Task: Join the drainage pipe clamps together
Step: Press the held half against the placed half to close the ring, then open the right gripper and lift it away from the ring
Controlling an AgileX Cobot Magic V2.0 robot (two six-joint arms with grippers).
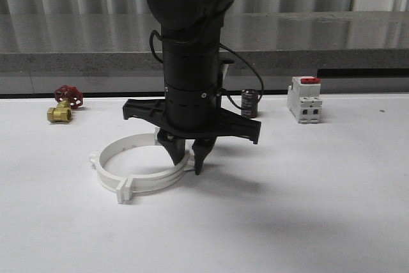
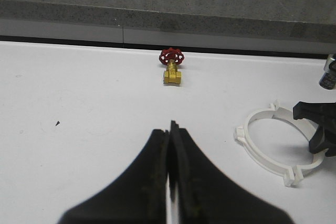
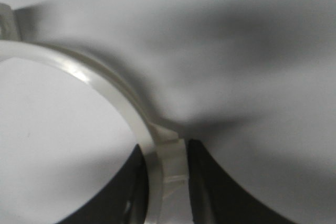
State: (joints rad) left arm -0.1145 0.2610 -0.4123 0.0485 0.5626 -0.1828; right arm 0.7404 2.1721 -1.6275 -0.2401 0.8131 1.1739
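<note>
While the right arm stands straight down over the middle of the white table (image 1: 332, 222), its gripper (image 1: 186, 156) has its two dark fingers set either side of the right-hand rim of the drainage pipe clamps (image 1: 121, 174), one finger inside the ring and one outside. From the right wrist camera the fingers (image 3: 220, 187) press against the white band of the clamps (image 3: 113, 98) just where a small flange tab sticks out, so that gripper is pinched onto the ring. The two half-rings lie flat on the table as one closed circle, left of centre, with tabs jutting out at the near edge and at the left. The arm's bulk hides the far right part of the ring from the front. Well behind and to the left, near the table's back edge, sits a brass valve (image 1: 59, 114) with a red handwheel (image 1: 69, 96). To the right of the arm a small dark cylinder (image 1: 249, 103) stands upright, and further right a white breaker (image 1: 303, 99) with a red top. The left gripper (image 2: 169, 156), seen from its own wrist camera, hangs over bare table with its fingers pressed together and nothing between them, the ring (image 2: 262, 156) off to one side and the valve (image 2: 172, 72) ahead.
</note>
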